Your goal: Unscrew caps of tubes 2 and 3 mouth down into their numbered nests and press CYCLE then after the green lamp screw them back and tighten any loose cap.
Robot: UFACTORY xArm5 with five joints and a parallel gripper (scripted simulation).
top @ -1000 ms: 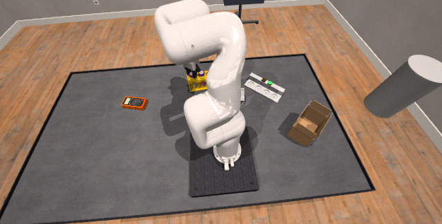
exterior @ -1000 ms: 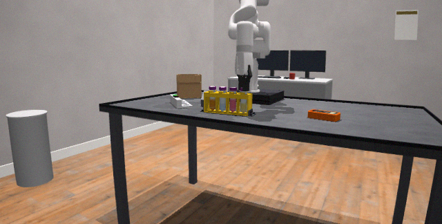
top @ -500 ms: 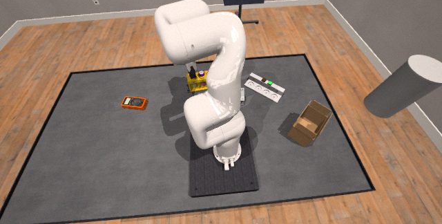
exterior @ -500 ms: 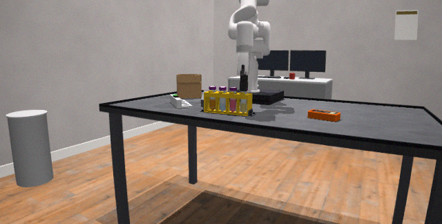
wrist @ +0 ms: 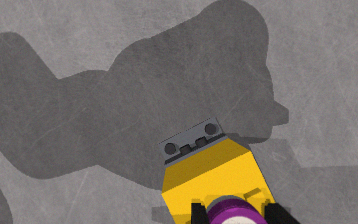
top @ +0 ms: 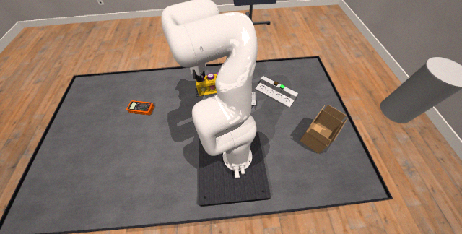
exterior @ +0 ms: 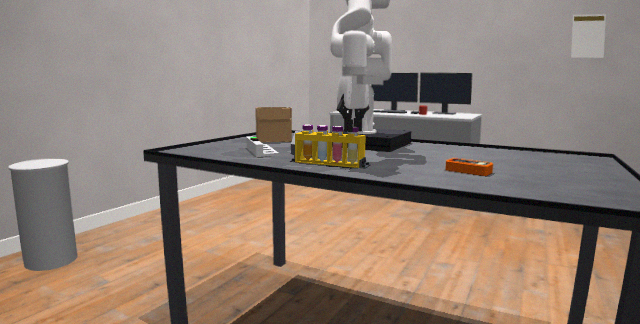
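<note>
The yellow tube rack point(exterior: 330, 148) stands on the table in front of the arm, with purple caps on its tubes. My gripper point(exterior: 353, 123) points straight down over the rack's end tube, tube 1, the leftmost as seen from the base. Its fingers are shut on that tube's purple cap point(wrist: 235, 212), which sits on the tube at the bottom edge of the wrist view. The rack also shows in the overhead view point(top: 206, 85), partly hidden by the arm. The white cap tray point(top: 276, 91) lies to the right with its green lamp point(top: 281, 87) lit, and its nests look empty.
An orange multimeter point(top: 140, 107) lies to the left of the rack. An open cardboard box point(top: 323, 128) lies at the right of the table. A grey cylinder point(top: 420, 89) stands on the floor beyond the table's right edge.
</note>
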